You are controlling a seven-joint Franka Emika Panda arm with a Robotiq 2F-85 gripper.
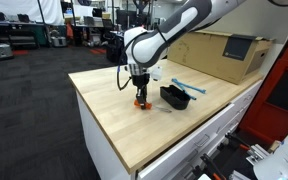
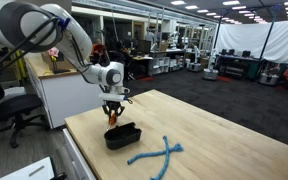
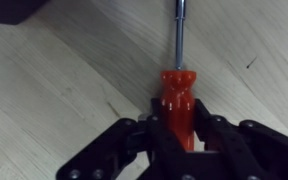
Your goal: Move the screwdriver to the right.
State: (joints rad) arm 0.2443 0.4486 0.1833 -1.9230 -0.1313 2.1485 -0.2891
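Clamping the screwdriver (image 3: 177, 98) across its orange handle, the gripper (image 3: 179, 132) stood with its jaws drawn narrow, one on each flank of the plastic. The silver shaft (image 3: 180, 35) ran straight out ahead of them over the wooden tabletop (image 1: 109, 125). That hold seemed sensible: the thick handle gave the pads far more to bite on than the thin shaft would. In both exterior views the arm reached down steeply, with the orange handle showing just under the claw and close to the wood. Whether the tool rested on the surface or hung just clear of it could not be told. A black tray (image 1: 174, 99) sat just beside the gripper, with blue sticks (image 2: 156, 153) lying beyond it. With the grasp apparently made, the sideways carry looked to be the step left. The tray was the nearest thing the tool might knock, should the path run that way.
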